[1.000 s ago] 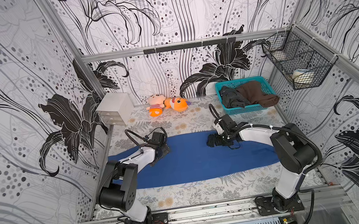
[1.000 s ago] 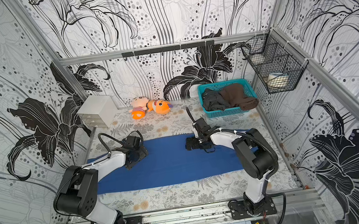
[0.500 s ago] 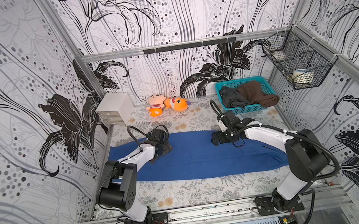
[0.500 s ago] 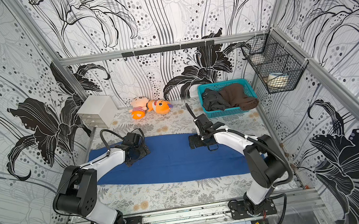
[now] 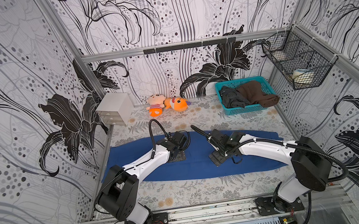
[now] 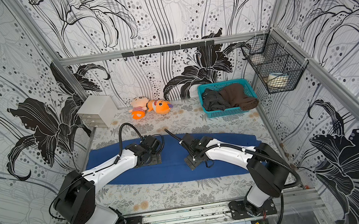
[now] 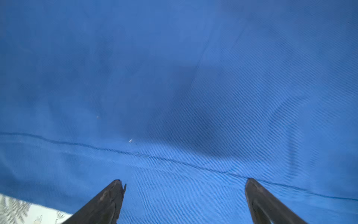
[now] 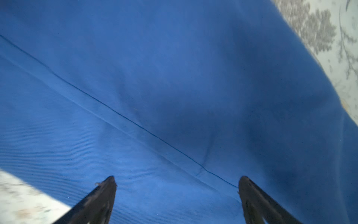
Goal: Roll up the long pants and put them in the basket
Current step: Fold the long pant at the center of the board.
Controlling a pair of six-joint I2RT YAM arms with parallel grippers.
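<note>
- Currently, at far left, a white drawer box [image 5: 113, 108] is seen by the back wall, w/ two plush toys [image 5: 168, 105] beside it; neither is touched.
- The long pants [image 5: 205, 169] are laid flat across the counter [image 5: 185, 196], long axis running left-right, nothing rolled yet. Which end is the waist can't be told.
- The left fingers [image 7: 108, 201] are spread wide w/ nothing held. Blue cloth fills the gap btwn them, and a seam [image 7: 77, 144] crosses just ahead of the tips. Contact w/ the cloth can't be judged.
- The right fingers [image 8: 100, 197] are likewise spread and empty, over the same cloth.
- In both top views the two sets of fingers are placed near mid-length, angled toward each other, well apart from either short end.
- Judged: a roll is best started at a short end and driven along the long axis, so a reach outward is called for. The left end is nearer the left arm [image 5: 142, 163], the right end nearer the right arm [image 5: 264, 148].
- At far right, a teal basket [image 5: 245, 109] w/ a dark grey garment [image 5: 231, 100] and a brown garment [image 5: 257, 94], plus a wire basket [image 5: 298, 62] on the wall, are not involved.
</note>
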